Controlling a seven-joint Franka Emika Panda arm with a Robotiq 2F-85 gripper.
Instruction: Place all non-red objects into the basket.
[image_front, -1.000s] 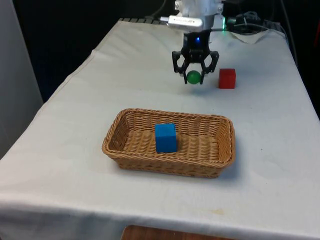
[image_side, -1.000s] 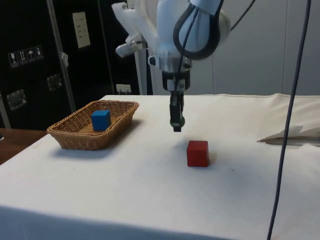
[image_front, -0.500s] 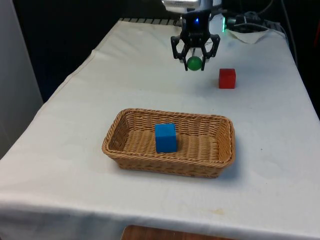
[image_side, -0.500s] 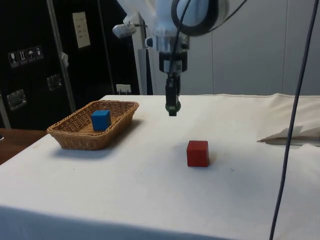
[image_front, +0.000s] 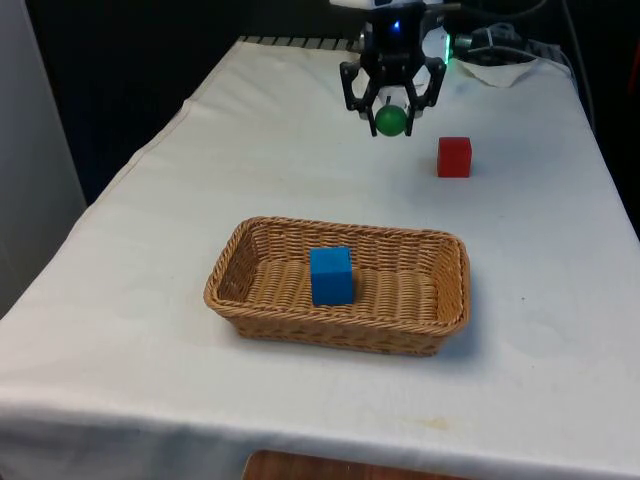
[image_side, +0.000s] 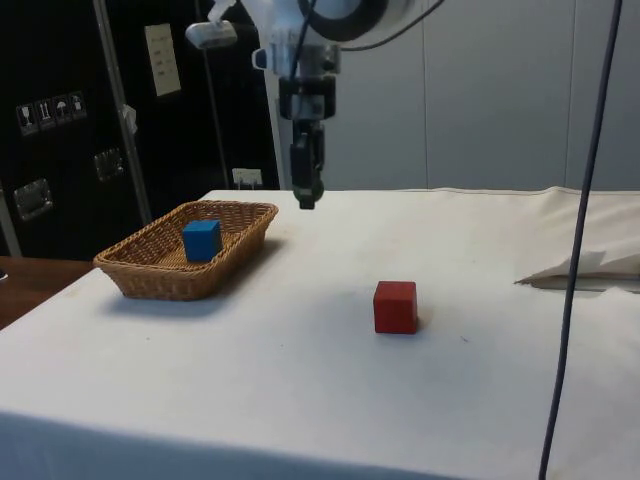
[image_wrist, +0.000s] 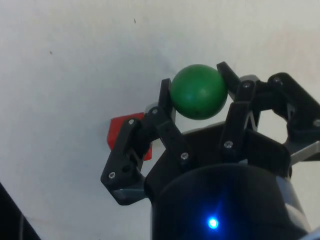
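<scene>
1. Our claw (image_front: 391, 108) is closed on the green ball (image_front: 391, 120), held in the air above the table (image_front: 150, 250); the wrist view shows the gripper (image_wrist: 200, 97) with a finger on each side of the ball (image_wrist: 198, 91).
2. We take the wicker basket (image_front: 448, 290) as our landmark: the ball hangs beyond its far rim, not yet over it. In the side view the claw (image_side: 307, 200) hangs high, just past the basket (image_side: 150, 280) edge.
3. Inside the basket, a blue cube (image_front: 331, 275) sits near the middle. A red cube (image_front: 454, 157) rests on the cloth well beyond the basket's far corner, on the front view's right; we judge it should stay there.
4. We judge the ball to be light, hard and smooth, so it could slip or roll. Holding it across its widest part, as now, seems safest.
5. Released from high up, it may bounce or roll in the basket, so we would lower it over bare weave beside the blue cube.
</scene>
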